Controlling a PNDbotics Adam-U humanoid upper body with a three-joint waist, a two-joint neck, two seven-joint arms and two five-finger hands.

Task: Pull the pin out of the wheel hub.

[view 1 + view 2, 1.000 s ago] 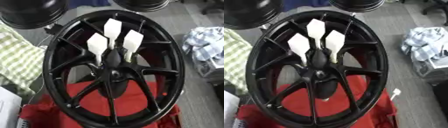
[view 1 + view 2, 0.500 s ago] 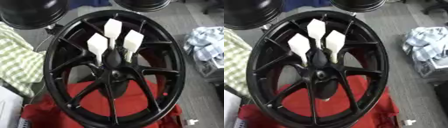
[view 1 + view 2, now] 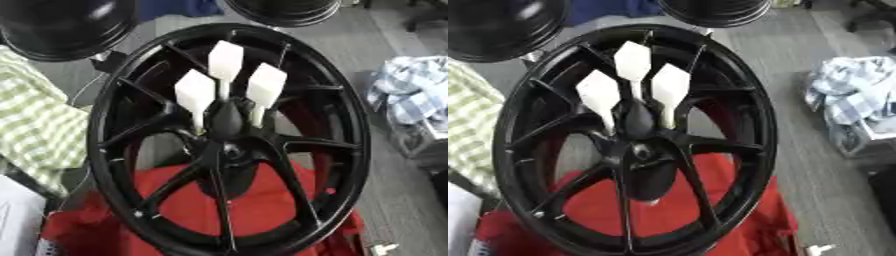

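Around the centre of the wheel hub (image 3: 229,150), three white pins are apparently sitting seated, so pulling is remaining; neither hand is showing, grasp unknowable.

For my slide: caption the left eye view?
Black spoked wheel rim over red cloth, three white pins in its hub.

robot body | cannot tell; no arm, sleeve or fingers can be made out in either eye view
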